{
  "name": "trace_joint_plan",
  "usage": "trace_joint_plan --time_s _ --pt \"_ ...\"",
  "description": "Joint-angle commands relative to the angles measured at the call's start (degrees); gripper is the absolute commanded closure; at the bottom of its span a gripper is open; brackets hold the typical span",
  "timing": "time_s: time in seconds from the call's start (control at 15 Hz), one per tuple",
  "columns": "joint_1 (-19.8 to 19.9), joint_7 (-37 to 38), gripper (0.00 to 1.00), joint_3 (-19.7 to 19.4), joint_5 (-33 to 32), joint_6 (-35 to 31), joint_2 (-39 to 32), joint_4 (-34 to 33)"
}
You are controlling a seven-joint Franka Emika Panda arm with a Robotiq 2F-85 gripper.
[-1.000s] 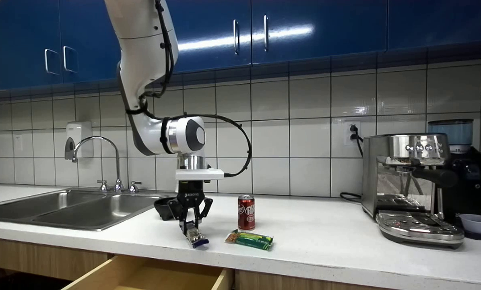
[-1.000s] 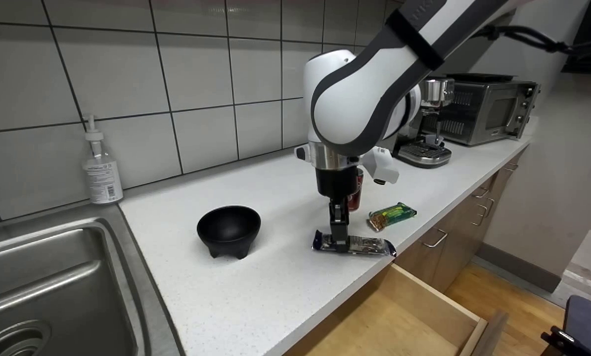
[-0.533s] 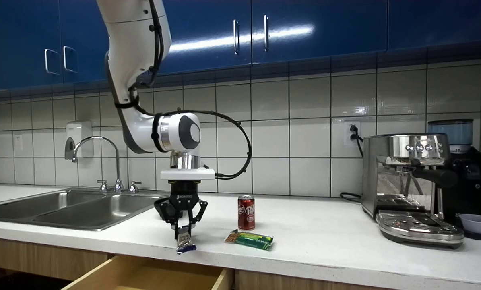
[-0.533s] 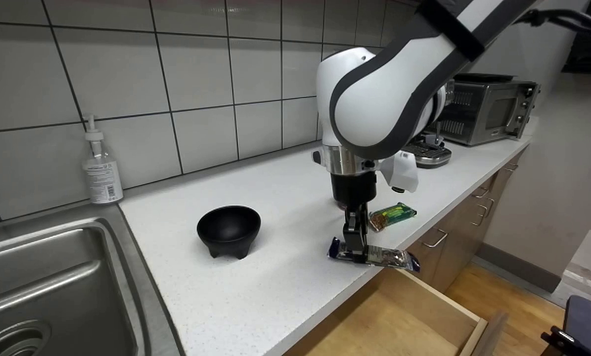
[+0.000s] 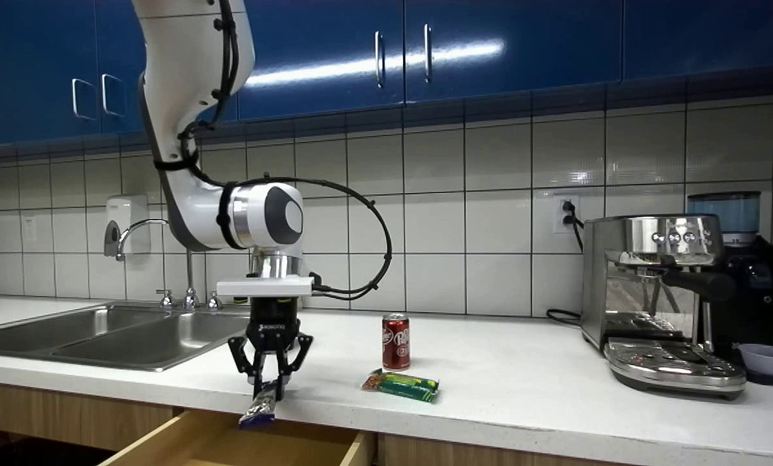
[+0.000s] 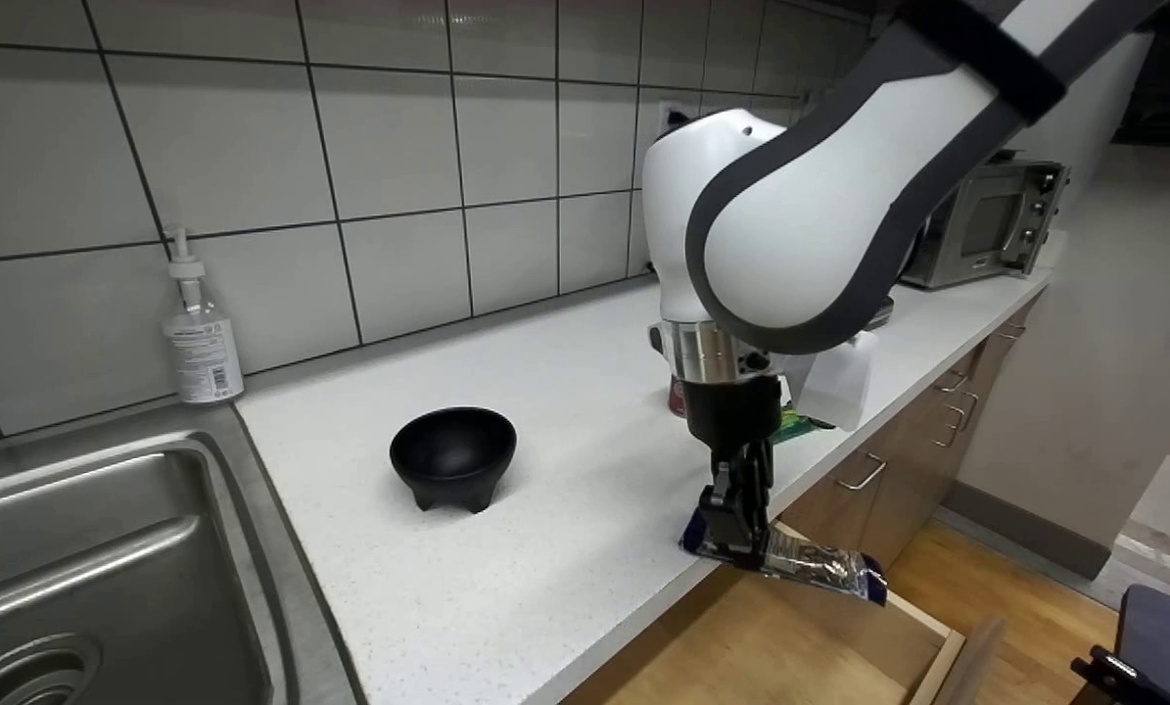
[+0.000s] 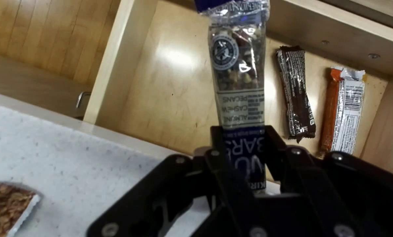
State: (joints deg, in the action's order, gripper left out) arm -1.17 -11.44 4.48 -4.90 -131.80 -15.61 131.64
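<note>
Top centre in the wrist view, the bar (image 7: 239, 77) shows nuts through clear wrap, with navy ends, round badge and pale printed panel. The gripper (image 7: 244, 138), parted only by its width, pinches it over the drawer (image 7: 170, 102).

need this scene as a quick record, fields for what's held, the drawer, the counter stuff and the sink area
held: nut bar, clamped in the gripper
held position: one end out over the drawer
drawer state: open, a brown bar and an orange-and-white bar lying inside
surface: white counter, bearing an upright red can, green bar, black bowl and coffee machine
green bar place: nearer the counter's front edge than the red can
sink area: pump bottle standing by the metal sink
</note>
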Motion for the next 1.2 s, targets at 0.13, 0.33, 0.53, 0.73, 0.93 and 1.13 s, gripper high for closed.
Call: trace_joint_plan --time_s 0.13,0.33,0.53,0.73,0.93,1.13 --pt "-1.94 8.23 0.92 -0.39 0.53 -0.87 3.40 5.29" --pt "-2.38 11.25 0.92 -0.45 0.72 -1.09 3.32 6.71" --pt "-2.76 13.93 0.92 -0.47 0.87 -1.37 2.73 7.06" --pt "-2.97 16.20 0.92 -0.48 1.43 -2.04 1.76 6.88" --pt "-3.17 18.00 0.92 -0.53 2.07 -2.66 0.83 6.39" --pt "-3.25 19.42 0.92 -0.74 2.21 -3.28 0.09 5.95"
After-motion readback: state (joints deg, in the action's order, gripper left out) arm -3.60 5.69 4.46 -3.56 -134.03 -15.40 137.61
